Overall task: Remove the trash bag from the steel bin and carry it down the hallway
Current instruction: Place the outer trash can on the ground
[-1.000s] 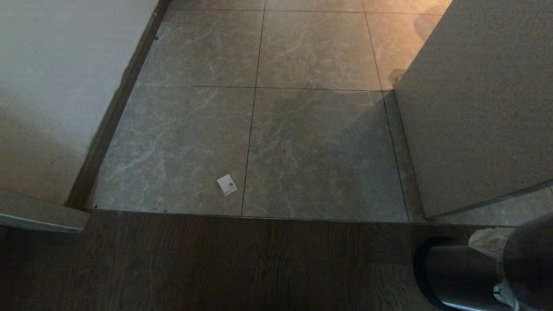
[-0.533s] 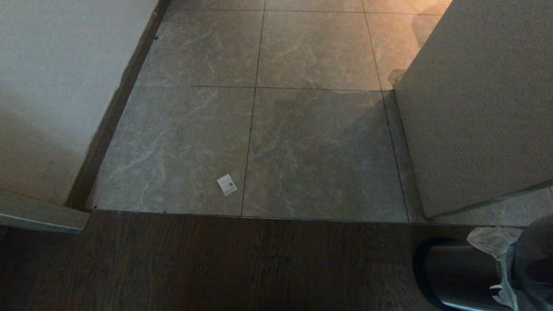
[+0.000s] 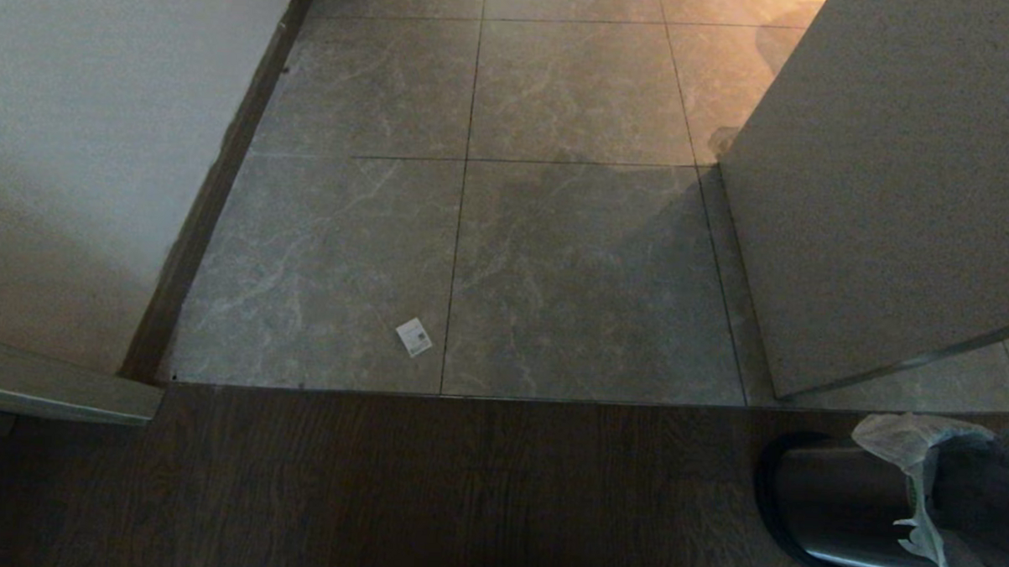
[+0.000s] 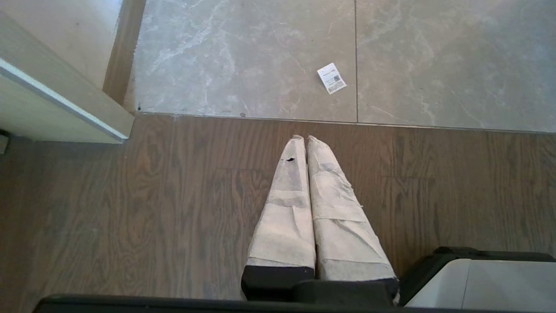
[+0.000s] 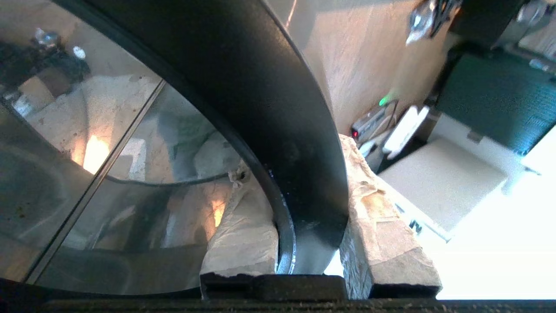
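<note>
The steel bin (image 3: 841, 509) lies tilted at the lower right on the dark wood floor, its black base ring (image 3: 767, 494) pointing left. The white trash bag (image 3: 906, 438) bulges out of the bin's mouth around the dark lid. In the right wrist view my right gripper (image 5: 295, 158) is shut on the black rim of the bin's lid, with one finger inside and one outside. The hallway tiles (image 3: 572, 261) stretch ahead. My left gripper (image 4: 302, 138) hangs parked over the wood floor, shut and empty.
A white wall with a dark baseboard (image 3: 80, 176) borders the tiles on the left, and a pale door panel (image 3: 893, 205) juts in on the right. A small printed paper scrap (image 3: 414, 337) lies near the threshold strip (image 3: 467, 394). Devices with small lights (image 5: 369, 124) sit behind the bin.
The dark lid has sunk lower and further right in the head view, so more of the white bag shows at the bin's mouth. The bin has barely shifted.
</note>
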